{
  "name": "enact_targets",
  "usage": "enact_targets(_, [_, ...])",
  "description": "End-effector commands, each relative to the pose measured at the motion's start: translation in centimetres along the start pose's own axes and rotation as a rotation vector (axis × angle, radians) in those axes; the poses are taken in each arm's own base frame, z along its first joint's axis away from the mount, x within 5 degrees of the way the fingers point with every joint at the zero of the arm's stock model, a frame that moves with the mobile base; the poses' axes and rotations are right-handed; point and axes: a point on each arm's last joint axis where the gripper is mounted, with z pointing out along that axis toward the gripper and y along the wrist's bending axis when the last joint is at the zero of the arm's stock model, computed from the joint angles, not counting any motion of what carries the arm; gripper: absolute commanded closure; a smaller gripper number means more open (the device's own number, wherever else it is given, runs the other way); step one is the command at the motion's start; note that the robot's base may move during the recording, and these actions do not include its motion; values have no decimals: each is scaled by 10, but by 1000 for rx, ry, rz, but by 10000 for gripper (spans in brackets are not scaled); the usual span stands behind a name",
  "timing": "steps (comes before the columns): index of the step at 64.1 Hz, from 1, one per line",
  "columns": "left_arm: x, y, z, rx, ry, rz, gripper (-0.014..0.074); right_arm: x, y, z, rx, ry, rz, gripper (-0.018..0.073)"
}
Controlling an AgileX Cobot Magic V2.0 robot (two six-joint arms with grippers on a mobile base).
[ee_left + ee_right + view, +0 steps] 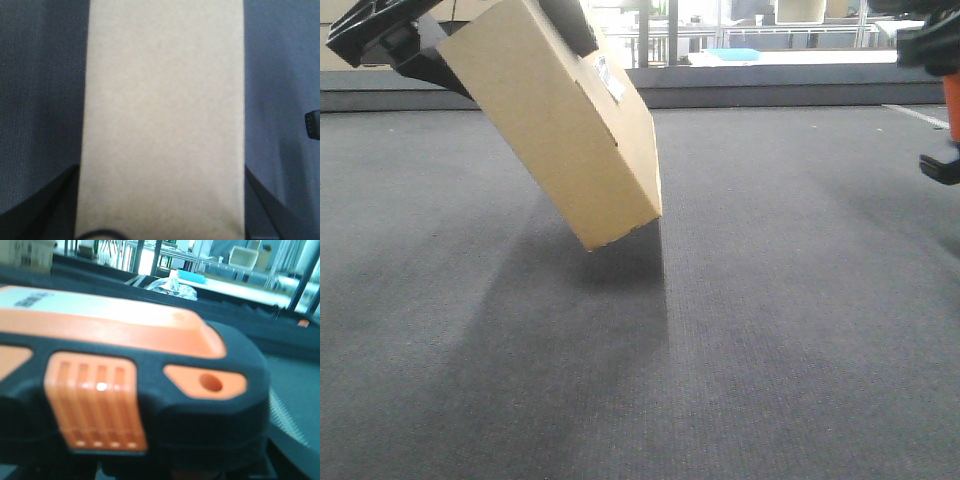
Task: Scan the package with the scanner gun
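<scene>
The package (555,130), a flat brown cardboard box, hangs tilted above the carpet with its low corner just off the floor. A small white label (611,78) sits on its upper right face. My left gripper (520,62) is shut on the box's top end, one black finger on each broad side. In the left wrist view the package (162,110) fills the middle between the dark jaws. The scanner gun (135,385), orange and black, fills the right wrist view. Its orange handle and black foot (942,165) show at the far right, held by my right gripper (932,45).
Grey carpet (770,330) covers the floor. A dark raised ledge (800,95) runs along the back, with tables and a blue item (733,54) behind it. A white floor line (915,115) lies at the far right.
</scene>
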Motion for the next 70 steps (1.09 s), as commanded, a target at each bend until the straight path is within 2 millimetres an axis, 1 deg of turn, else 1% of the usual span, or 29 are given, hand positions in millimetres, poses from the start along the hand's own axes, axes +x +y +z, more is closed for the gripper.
enact_targets(1, [-2,-4,-2,22,-25,10,707,-12,-11,-2,23,-124,154,728])
enact_targets(6, [-2,-4,-2,22,-25,10,707,-11,-18,-3,28,-140,205,728])
enact_targets(11, [-2,-4,-2,22,-25,10,707,-7,-24,-5,29,-139,207,728])
enact_targets(16, [-2,-4,-2,22,-25,10,707,-3,-29,-8,27,-142,250,728])
enact_targets(23, [-2,-4,-2,22,-25,10,707,4,-32,-11,29,-187,309,728])
enact_targets(30, [-2,-4,-2,22,-25,10,707,13,-31,-11,15,-206,358,728])
enact_targets(40, [-2,-4,-2,22,-25,10,707,30,-28,-10,3,-210,366,728])
enact_targets(51, [-2,-4,-2,22,-25,10,707,52,-25,-8,4,-126,365,728])
enact_targets(60, [-2,-4,-2,22,-25,10,707,60,-24,-6,6,-98,365,728])
enact_targets(70, [-2,-4,-2,22,-25,10,707,60,-23,-6,-2,-97,361,728])
